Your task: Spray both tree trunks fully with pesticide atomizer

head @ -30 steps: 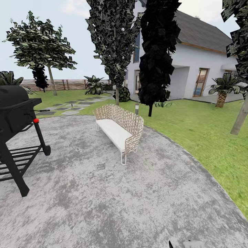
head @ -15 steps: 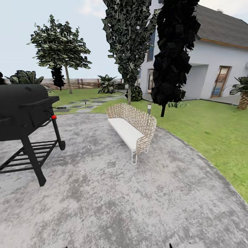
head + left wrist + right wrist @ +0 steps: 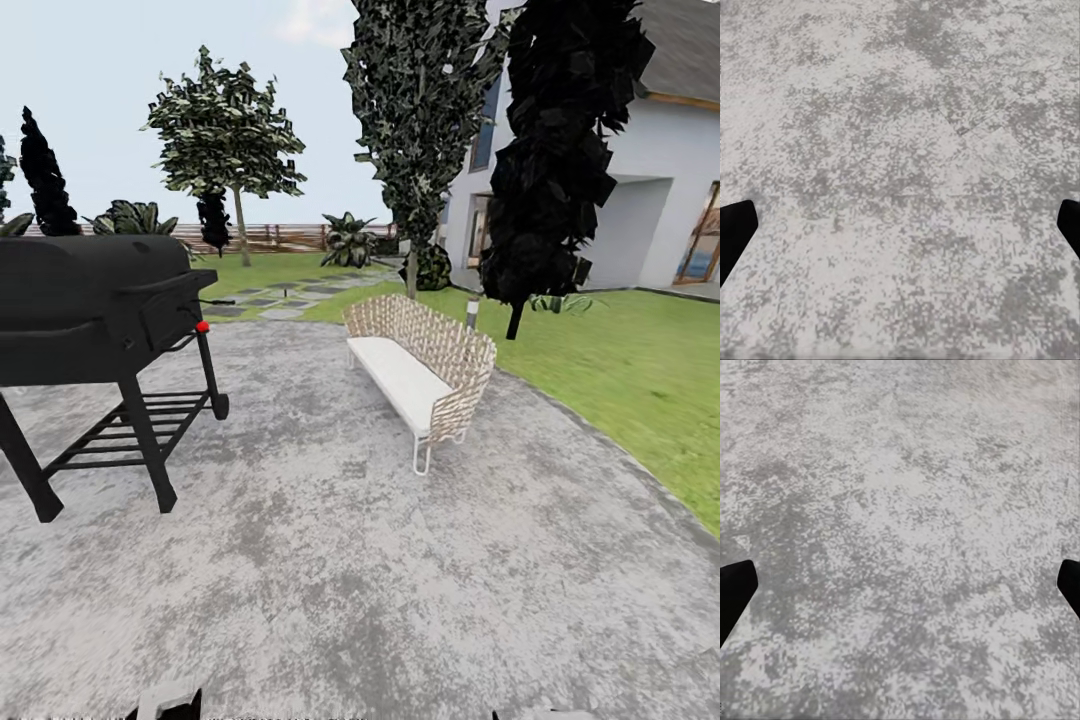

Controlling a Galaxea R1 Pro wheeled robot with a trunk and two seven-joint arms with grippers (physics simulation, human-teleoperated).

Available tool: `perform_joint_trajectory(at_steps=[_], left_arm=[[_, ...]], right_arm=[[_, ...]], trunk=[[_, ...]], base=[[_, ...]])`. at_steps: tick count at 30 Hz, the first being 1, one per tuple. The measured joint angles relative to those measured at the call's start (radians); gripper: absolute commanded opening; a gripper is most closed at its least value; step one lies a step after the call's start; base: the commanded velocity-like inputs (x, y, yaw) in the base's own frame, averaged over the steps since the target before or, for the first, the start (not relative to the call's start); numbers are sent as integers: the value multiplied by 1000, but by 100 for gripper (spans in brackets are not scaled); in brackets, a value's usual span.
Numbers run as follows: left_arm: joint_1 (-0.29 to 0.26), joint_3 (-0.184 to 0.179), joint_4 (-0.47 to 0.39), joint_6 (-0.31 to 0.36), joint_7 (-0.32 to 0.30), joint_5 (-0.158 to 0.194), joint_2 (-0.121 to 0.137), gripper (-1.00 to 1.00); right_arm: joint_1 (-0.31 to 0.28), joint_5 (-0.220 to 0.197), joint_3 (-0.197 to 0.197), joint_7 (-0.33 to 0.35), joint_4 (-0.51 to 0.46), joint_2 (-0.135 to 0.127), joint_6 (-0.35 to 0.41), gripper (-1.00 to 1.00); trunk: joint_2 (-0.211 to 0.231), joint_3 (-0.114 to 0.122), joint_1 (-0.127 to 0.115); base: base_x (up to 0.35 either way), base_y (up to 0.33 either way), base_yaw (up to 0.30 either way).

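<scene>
Standing on grey paving (image 3: 330, 560), the robot faced a black grill (image 3: 95, 310) and a wicker bench (image 3: 425, 365).
Lawn (image 3: 640, 360) lay beyond the bench, with slim dark trees (image 3: 555, 160), a white house (image 3: 650, 215) and a slat fence (image 3: 280, 236) behind. Left claw (image 3: 900, 232) and right claw (image 3: 900, 592) hung over bare paving, fingers spread wide, grasping nothing. I could not tell where the atomizer was.
</scene>
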Motion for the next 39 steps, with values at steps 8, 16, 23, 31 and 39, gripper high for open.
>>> perform_joint_trajectory(at_steps=[8,16,23,31,39], left_arm=[[0,-1,-1,0,0,0,-2,100],[-1,0,0,2,0,0,1,100],[-1,0,2,2,0,0,2,100],[-1,1,3,2,0,1,2,100],[-1,1,4,2,0,0,2,100]], right_arm=[[0,1,3,3,-1,0,-24,100],[0,3,7,7,3,0,-94,100],[0,3,7,7,8,0,-95,100],[0,3,7,7,18,0,-95,100],[0,3,7,7,19,0,-95,100]], trunk=[[-56,-26,31],[-112,-51,61],[-161,-73,88],[-217,-98,119],[-273,-123,149]], base=[[0,0,13],[0,0,191],[0,0,272],[0,0,275],[0,0,276]])
